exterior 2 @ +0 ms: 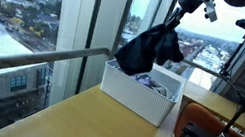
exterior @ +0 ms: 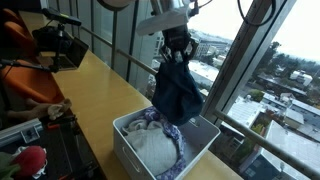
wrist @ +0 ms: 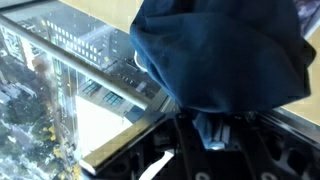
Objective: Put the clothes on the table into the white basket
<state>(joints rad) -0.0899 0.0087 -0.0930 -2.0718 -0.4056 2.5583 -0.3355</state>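
Exterior view: the gripper [exterior: 177, 50], fingers closed on the bunched top of a dark blue garment [exterior: 178, 92], holds it hanging above the white basket [exterior: 132, 158], which holds pale clothes [exterior: 150, 143].

Exterior view: the table [exterior 2: 102, 126] beside the basket shows no further clothes.

Wrist view: the garment is pinched between the fingers.

Judged remaining: lowering and release.
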